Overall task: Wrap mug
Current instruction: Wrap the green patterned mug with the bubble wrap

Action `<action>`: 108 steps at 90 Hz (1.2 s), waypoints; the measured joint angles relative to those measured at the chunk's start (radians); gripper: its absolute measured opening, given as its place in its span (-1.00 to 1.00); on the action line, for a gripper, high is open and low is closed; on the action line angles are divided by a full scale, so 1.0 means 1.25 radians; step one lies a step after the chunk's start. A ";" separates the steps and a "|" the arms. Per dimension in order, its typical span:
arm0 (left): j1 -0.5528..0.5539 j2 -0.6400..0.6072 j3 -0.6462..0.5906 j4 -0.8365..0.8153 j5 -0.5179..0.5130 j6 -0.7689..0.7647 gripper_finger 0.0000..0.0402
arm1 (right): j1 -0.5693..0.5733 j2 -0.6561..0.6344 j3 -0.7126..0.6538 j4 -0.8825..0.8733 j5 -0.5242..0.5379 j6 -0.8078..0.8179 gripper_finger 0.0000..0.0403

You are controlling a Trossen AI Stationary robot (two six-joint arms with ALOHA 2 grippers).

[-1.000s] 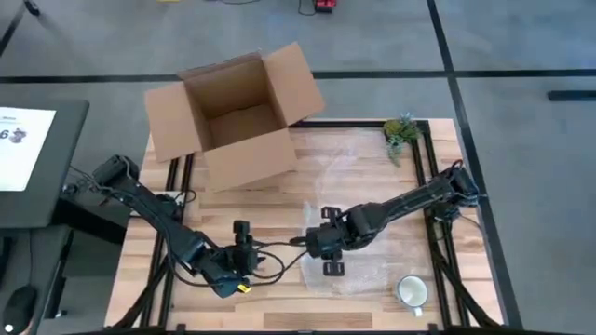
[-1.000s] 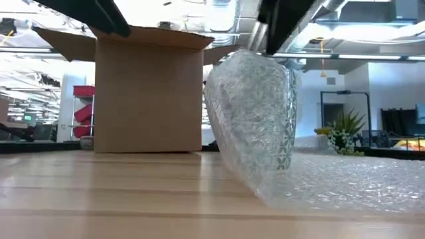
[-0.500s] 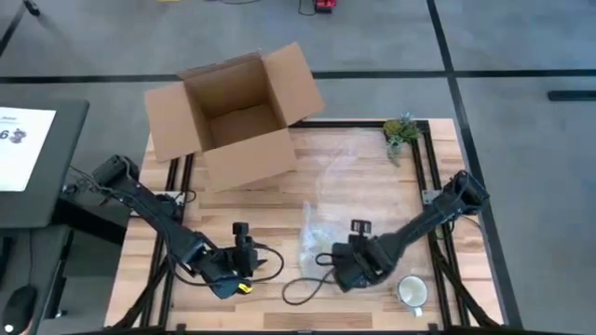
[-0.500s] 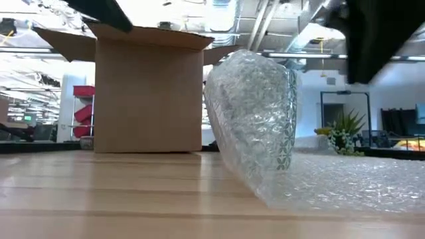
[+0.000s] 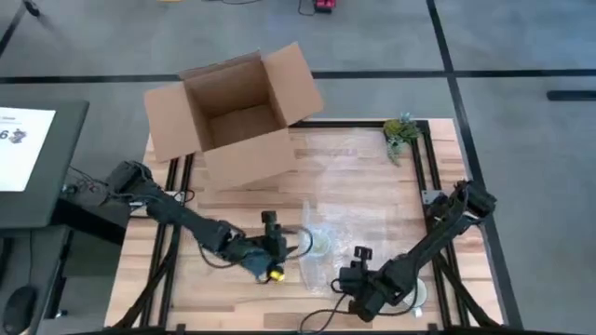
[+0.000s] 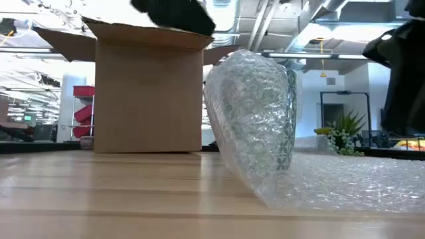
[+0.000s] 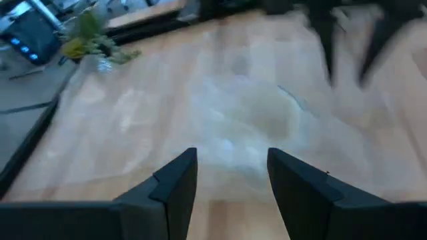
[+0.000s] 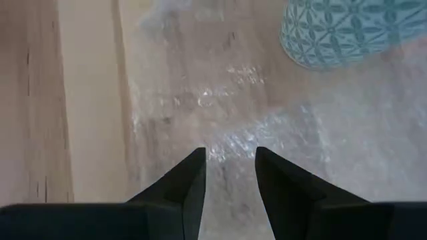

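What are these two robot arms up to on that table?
They are wrapping a mug in bubble wrap. The mug stands on the sheet with wrap folded up over it. The left gripper sits just beside the mug with its jaws open. The right gripper hangs low over the near edge of the sheet, jaws open too, holding nothing. An open cardboard box waits at the far side of the table.

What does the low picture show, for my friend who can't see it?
A lump of bubble wrap stands on the wooden table, its sheet trailing off to one side. A cardboard box sits behind it, and a small green plant farther back.
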 joint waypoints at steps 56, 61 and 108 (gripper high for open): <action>0.185 0.033 0.029 -0.075 0.407 -0.163 -0.18 | 0.020 0.001 -0.001 0.053 0.091 -0.021 -0.40; 0.179 0.056 0.026 -0.090 0.406 -0.164 -0.18 | 0.019 0.001 -0.001 0.053 0.091 -0.021 -0.40; 0.201 0.124 0.063 -0.070 0.349 -0.243 -0.18 | 0.012 0.001 -0.001 0.106 0.102 -0.063 -0.40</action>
